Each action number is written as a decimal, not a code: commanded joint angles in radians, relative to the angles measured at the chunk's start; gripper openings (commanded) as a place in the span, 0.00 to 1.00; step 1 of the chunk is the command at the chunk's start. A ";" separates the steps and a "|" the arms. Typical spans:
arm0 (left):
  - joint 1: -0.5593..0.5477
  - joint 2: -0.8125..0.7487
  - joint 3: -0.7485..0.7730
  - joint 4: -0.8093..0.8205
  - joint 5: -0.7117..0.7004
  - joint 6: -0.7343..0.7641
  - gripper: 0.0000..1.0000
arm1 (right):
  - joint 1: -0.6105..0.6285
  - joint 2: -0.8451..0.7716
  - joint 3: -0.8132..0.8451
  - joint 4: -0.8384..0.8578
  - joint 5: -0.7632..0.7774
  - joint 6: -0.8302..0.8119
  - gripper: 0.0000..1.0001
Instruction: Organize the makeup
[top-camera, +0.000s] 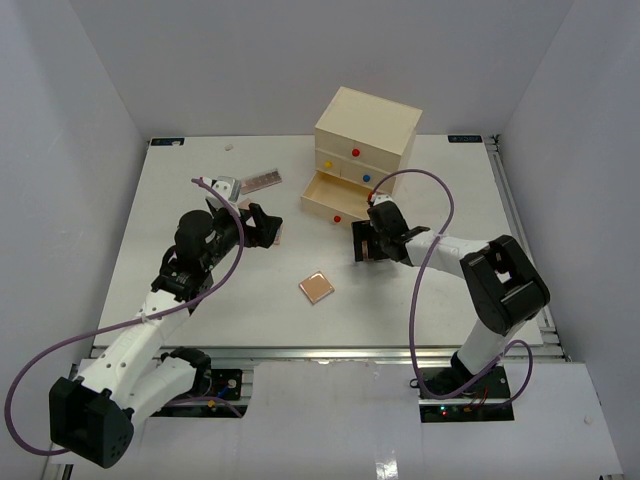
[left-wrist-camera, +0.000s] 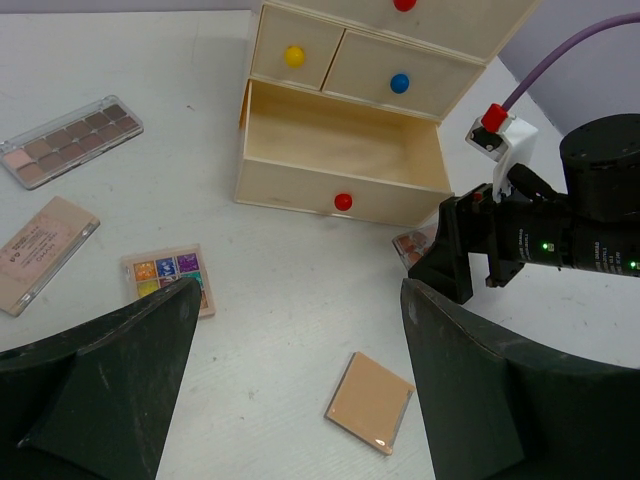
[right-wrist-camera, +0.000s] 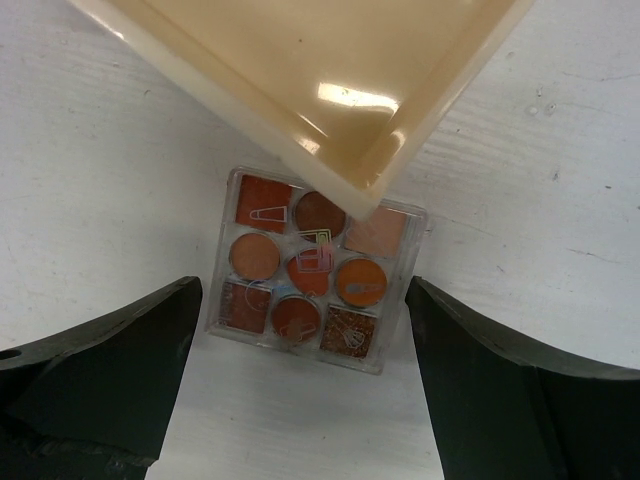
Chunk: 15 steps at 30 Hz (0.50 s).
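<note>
A clear square palette of orange and brown shades (right-wrist-camera: 318, 270) lies on the table, its far corner under the corner of the open bottom drawer (right-wrist-camera: 330, 80). My right gripper (right-wrist-camera: 305, 370) is open above it, one finger on each side, not touching it; in the top view it (top-camera: 366, 243) hides the palette. A square peach compact (top-camera: 317, 287) lies mid-table and shows between my left fingers (left-wrist-camera: 370, 402). My left gripper (top-camera: 262, 226) is open and empty, above the table. A small colourful palette (left-wrist-camera: 168, 279), a long pink compact (left-wrist-camera: 40, 252) and a long brown eyeshadow palette (left-wrist-camera: 70, 140) lie left.
The cream three-drawer chest (top-camera: 365, 135) stands at the back, its bottom drawer (top-camera: 335, 195) pulled out and empty as far as it shows. The right gripper body (left-wrist-camera: 470, 245) sits just right of the drawer front. A small grey-white item (top-camera: 226, 186) lies behind the left arm.
</note>
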 joint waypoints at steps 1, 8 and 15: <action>0.005 -0.022 -0.008 -0.001 -0.006 0.007 0.93 | 0.001 0.030 0.013 0.028 0.029 0.033 0.90; 0.005 -0.021 -0.008 0.000 -0.005 0.008 0.93 | 0.001 0.037 -0.017 0.064 0.038 0.024 0.95; 0.005 -0.029 -0.010 -0.002 -0.009 0.007 0.93 | 0.001 -0.018 -0.072 0.094 -0.005 -0.041 0.79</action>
